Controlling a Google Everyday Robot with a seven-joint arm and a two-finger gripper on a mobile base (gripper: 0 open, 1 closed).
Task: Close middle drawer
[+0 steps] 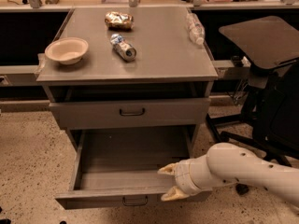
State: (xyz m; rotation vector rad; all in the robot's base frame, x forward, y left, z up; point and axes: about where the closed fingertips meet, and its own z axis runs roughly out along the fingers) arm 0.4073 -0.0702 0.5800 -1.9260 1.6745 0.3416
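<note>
Place: lab or workroom
Signs: grey metal counter (159, 41), office chair (280, 101), speckled floor (28, 171)
Pincer (169, 183): spread, at middle drawer (131, 153) front

The speckled beige terrazzo floor (28, 148), flecked with dark chips, covers the lower part of the view. A grey metal cabinet stands at the centre, and its flat grey counter (154, 55) catches warm, yellowish light. Behind it a long pale workbench (84, 6) crosses the top of the view, with a black recess (23, 36) under it. A grey horizontal rail (18, 73) passes behind the cabinet at both sides. At the right stands 1 black office chair (261, 41), its dark legs (233, 134) spread on the floor. The cream claw (167, 183) hangs low, right of centre, its 2 fingers apart.
</note>
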